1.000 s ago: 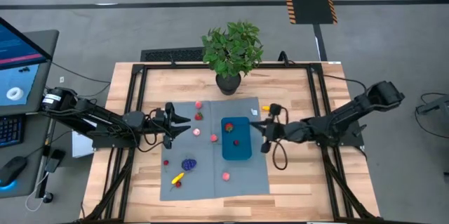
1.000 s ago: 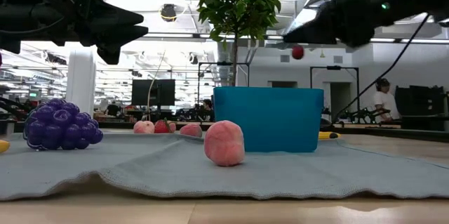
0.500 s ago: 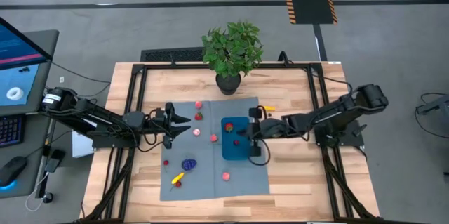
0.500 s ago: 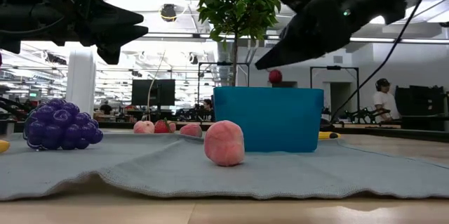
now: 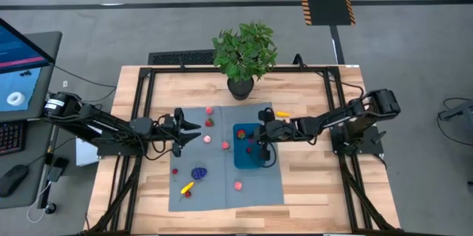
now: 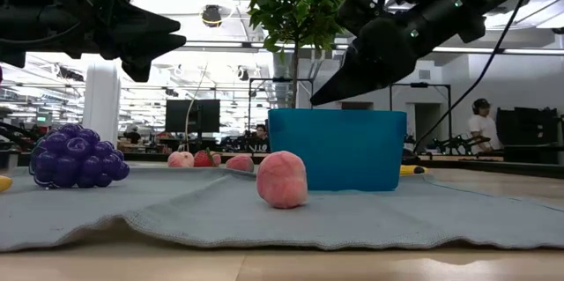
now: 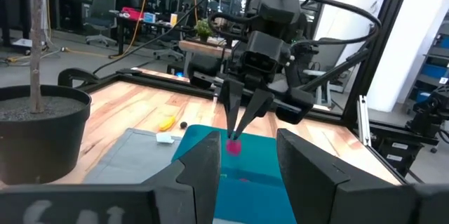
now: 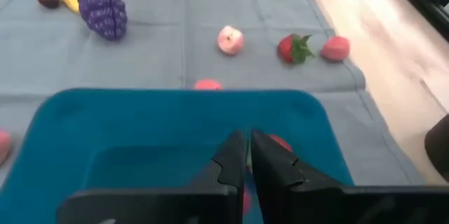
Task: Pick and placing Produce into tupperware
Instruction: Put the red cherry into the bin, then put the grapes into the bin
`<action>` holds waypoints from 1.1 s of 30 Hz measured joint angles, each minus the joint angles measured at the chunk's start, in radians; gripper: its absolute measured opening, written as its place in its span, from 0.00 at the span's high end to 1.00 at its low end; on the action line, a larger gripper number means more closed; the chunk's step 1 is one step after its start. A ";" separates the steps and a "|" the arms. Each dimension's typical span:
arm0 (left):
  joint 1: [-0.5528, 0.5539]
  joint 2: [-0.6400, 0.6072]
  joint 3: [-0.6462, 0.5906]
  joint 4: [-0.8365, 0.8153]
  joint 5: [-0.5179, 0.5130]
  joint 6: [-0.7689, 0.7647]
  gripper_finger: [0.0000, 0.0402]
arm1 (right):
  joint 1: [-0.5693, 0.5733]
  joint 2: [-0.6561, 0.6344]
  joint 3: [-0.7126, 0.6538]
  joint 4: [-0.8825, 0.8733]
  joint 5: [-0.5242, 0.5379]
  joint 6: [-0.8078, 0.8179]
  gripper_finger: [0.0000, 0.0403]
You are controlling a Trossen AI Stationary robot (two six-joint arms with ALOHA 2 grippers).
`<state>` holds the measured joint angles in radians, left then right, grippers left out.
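Observation:
The blue tupperware (image 5: 248, 160) stands on the right part of the grey mat (image 5: 222, 195). My right gripper (image 8: 248, 147) slants down over it, its fingertips a narrow gap apart with nothing between them. A tiny red fruit (image 7: 233, 146) shows just under those tips, inside the tupperware; another red piece (image 8: 282, 142) lies on its floor. Loose produce rests on the mat: purple grapes (image 5: 199, 172), a yellow piece (image 5: 187, 188), a pink peach (image 6: 282, 179), a strawberry (image 8: 293, 48). My left gripper (image 5: 194, 132) waits open and level over the mat's left part.
A potted plant (image 5: 244, 55) stands at the table's far edge behind the mat. A small yellow piece (image 5: 283, 114) lies on the wood just off the mat's far right corner. Bare wood lies right of the tupperware and along the near edge.
My right gripper has gone toward the table's left, from beside the tupperware to over it, sinking a little and tipping its fingers further down. The tiny red fruit that hung at its fingertips in the low view has dropped out of that view behind the tupperware's wall.

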<state>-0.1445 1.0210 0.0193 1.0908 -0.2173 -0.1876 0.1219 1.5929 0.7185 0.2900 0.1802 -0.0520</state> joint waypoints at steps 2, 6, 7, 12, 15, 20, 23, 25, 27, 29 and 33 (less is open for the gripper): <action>0.000 0.000 0.000 0.000 0.000 0.000 0.68 | 0.001 0.000 0.000 0.021 0.000 -0.001 0.86; 0.000 0.000 0.000 0.000 0.000 -0.001 0.68 | 0.002 -0.001 0.000 0.055 0.000 -0.022 0.85; 0.000 0.000 0.000 0.000 0.000 -0.001 0.68 | 0.002 -0.001 0.000 0.055 0.000 -0.028 0.85; 0.000 0.000 0.000 0.000 0.000 -0.001 0.68 | 0.007 -0.001 0.000 0.061 0.004 -0.064 0.85; 0.000 0.000 0.000 -0.001 0.000 -0.001 0.68 | 0.009 -0.024 -0.001 0.066 0.003 -0.085 0.85; 0.000 0.000 0.000 0.000 0.000 -0.001 0.68 | 0.008 -0.094 -0.004 0.069 0.003 -0.123 0.85; 0.000 0.000 0.000 0.005 0.000 -0.001 0.68 | 0.006 -0.150 -0.004 0.050 -0.005 -0.134 0.85; 0.000 0.000 0.000 0.006 0.000 -0.001 0.68 | 0.005 -0.193 -0.004 0.025 -0.020 -0.140 0.85; 0.000 0.000 0.000 0.006 0.000 -0.003 0.68 | 0.004 -0.247 -0.004 -0.023 -0.024 -0.142 0.85; 0.000 0.000 0.000 0.006 0.000 -0.012 0.68 | 0.003 -0.310 -0.004 -0.065 -0.025 -0.142 0.85; 0.000 0.000 0.000 0.006 0.002 -0.016 0.68 | 0.000 -0.452 -0.004 -0.173 -0.025 -0.141 0.85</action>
<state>-0.1444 1.0210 0.0193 1.0969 -0.2150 -0.2035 0.1219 1.1406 0.7143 0.1172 0.1549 -0.1926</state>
